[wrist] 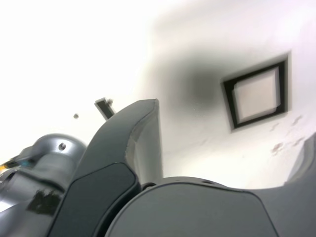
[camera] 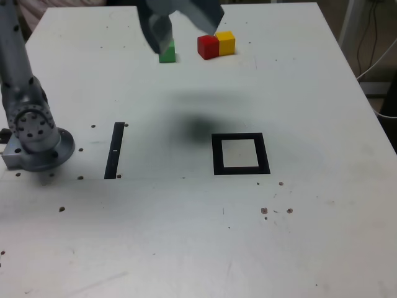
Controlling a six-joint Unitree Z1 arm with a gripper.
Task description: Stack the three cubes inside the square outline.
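The arm (camera: 28, 99) is grey, its lower part in the exterior view a column dotted with dark round spots, likely screws or screw holes, on a round grey base (camera: 46, 152) with a flat block at one side. In the wrist view that metal looks smooth and shiny, with a small round screw (wrist: 62, 146) on a rounded housing. The gripper (wrist: 222, 163) is dark matte grey: a broad, curved finger narrowing to a blunt tip, with a paler inner face, thin seams around its panels, and a wide rounded body. Small yellow and blue bits show near the housing, too blurred to name.
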